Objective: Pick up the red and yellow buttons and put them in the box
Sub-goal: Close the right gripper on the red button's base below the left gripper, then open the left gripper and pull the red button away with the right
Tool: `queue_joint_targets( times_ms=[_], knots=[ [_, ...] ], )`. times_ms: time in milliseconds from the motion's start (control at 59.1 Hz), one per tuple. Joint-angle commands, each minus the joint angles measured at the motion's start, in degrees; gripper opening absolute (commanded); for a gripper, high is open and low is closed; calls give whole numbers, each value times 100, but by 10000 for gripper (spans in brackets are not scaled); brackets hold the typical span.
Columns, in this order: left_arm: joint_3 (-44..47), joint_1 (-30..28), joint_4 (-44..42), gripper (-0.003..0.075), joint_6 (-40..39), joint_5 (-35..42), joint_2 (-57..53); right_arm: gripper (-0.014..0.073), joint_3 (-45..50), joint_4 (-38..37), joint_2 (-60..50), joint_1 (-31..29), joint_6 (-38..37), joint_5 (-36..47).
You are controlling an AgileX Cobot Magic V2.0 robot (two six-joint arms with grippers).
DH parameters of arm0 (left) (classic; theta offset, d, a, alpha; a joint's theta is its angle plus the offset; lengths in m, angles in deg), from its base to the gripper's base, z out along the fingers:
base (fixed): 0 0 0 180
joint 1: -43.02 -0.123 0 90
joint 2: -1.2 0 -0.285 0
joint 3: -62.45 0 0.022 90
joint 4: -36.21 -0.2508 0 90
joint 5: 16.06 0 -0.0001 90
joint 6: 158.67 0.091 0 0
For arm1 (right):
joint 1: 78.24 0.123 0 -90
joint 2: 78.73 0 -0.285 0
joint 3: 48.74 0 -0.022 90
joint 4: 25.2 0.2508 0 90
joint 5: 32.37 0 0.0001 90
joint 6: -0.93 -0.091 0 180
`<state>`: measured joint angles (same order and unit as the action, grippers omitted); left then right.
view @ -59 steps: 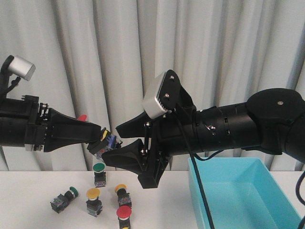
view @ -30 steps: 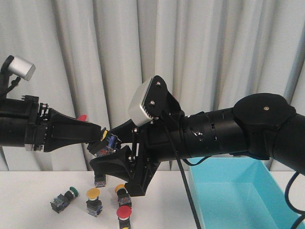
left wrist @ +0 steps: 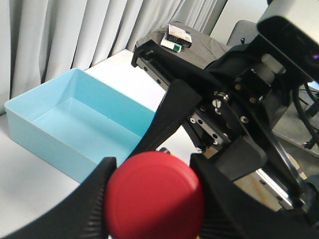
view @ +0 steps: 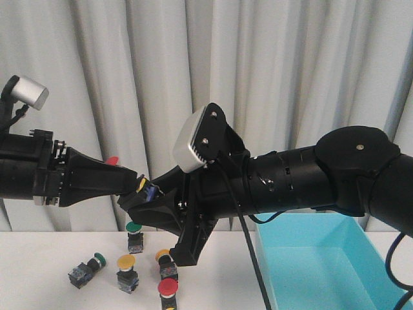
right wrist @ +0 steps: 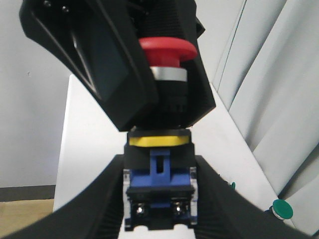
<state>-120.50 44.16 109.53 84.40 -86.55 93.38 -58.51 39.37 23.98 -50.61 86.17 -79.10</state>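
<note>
A red button (view: 147, 191) with a blue body hangs in mid-air left of centre, held from both sides. My left gripper (view: 137, 185) is shut on its neck; the red cap (left wrist: 153, 199) fills the gap between its fingers. From the other side my right gripper (view: 150, 201) is shut on the blue body (right wrist: 159, 191), its pads against both sides. On the table below stand two yellow buttons (view: 126, 262) (view: 164, 255) and another red button (view: 168, 287). At the right sits the turquoise box (view: 303, 218), also seen in the left wrist view (left wrist: 60, 144).
A green-capped button (view: 133, 227) stands on the table under the grippers, and a second green one (view: 87, 268) lies on its side further left. A grey curtain hangs behind. The right arm reaches across above the box's left end.
My right gripper has moved left to the held button and its jaws have shut on the blue body. The left arm has stayed still.
</note>
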Motion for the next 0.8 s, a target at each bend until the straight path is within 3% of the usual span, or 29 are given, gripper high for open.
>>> queue_joint_targets(
  times_ms=[0, 152, 305, 643, 778],
  knots=[
    [-162, 26, 520, 15, 1, -84, -200, 68, -207, 270, -233, -4, 10, 41],
    [-162, 26, 429, 40, -40, 68, -200, 29, -207, 270, -233, -4, -18, 7],
    [-162, 26, 346, 124, -83, 127, -200, 25, -207, 270, -233, -4, -33, 7],
    [-169, 26, 360, 519, -284, 962, -217, 26, -207, 229, -233, -4, -298, 77],
    [-169, 26, 360, 591, -284, 1081, -217, 26, -207, 129, -233, -10, -483, 381]
  ],
)
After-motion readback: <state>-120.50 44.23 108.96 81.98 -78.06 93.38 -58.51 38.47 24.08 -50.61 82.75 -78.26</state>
